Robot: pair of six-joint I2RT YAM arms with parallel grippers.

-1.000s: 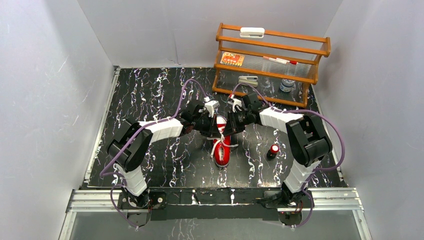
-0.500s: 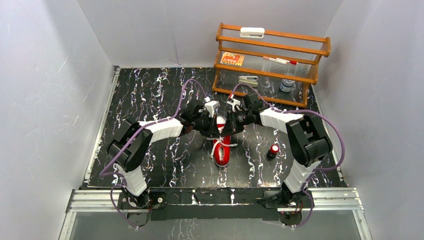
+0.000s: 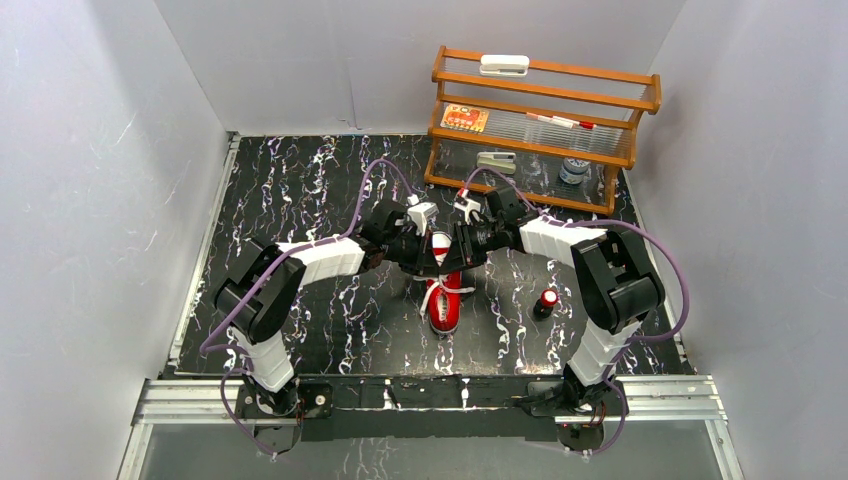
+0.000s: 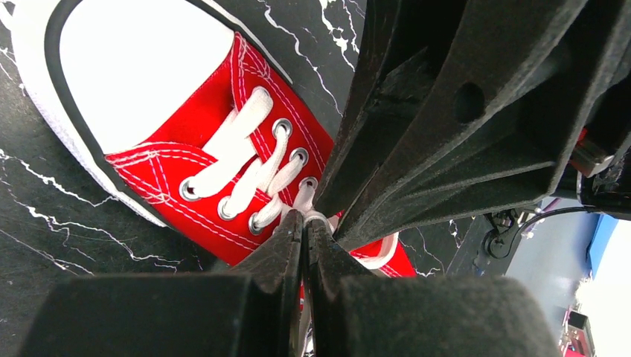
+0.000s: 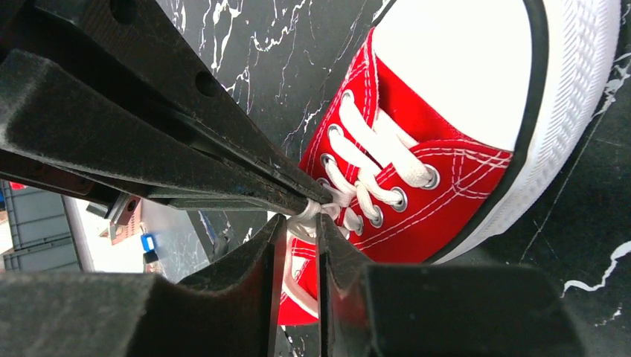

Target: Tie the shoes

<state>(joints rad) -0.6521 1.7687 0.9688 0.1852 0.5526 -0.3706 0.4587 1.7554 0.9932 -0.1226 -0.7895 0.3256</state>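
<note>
The red sneaker (image 3: 443, 300) with a white toe cap lies mid-table, toe toward the back. It also shows in the left wrist view (image 4: 186, 156) and the right wrist view (image 5: 461, 178). Both grippers meet over its upper eyelets. My left gripper (image 3: 432, 257) (image 4: 305, 217) is shut, with a white lace (image 4: 316, 218) pinched at its tips. My right gripper (image 3: 462, 250) (image 5: 300, 222) is nearly shut, with a lace strand (image 5: 305, 214) between its tips. Each wrist view shows the other gripper's fingers crossing close above the knot area. Loose lace ends (image 3: 436, 291) hang over the shoe's sides.
A small red-and-black cylinder (image 3: 546, 302) stands right of the shoe. A wooden shelf rack (image 3: 540, 120) with small items stands at the back right. Grey walls close in the black marbled table (image 3: 300, 190) on the left, back and right.
Both grippers have shifted only very slightly over the shoe's top. The shoe and the cylinder have stayed put.
</note>
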